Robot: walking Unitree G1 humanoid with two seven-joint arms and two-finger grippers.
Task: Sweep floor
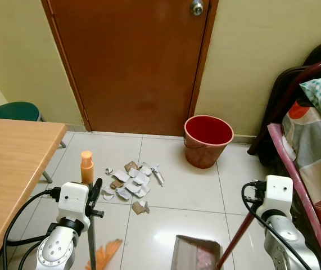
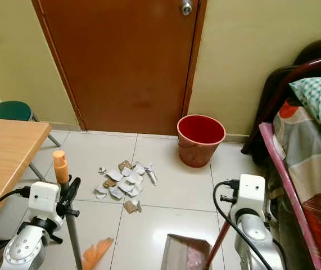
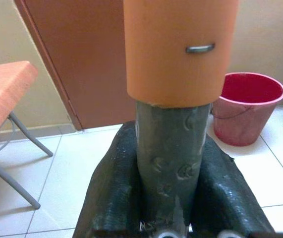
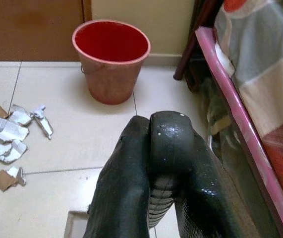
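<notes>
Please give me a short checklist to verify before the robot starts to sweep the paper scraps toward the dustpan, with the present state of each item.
1. Left pincer holds the broom handle: ok, the fingers press it on both sides.
2. Right pincer holds the dustpan handle: ok, it is shut on the handle.
3. Dustpan sits on the floor, near side of the paper scraps: ok.
4. Broom bristles are behind the scraps for a sweep toward the dustpan: not ok, they are on the near side.
5. Red bucket stands upright, apart from the scraps: ok.
6. Dustpan mouth faces the scraps: cannot tell.
</notes>
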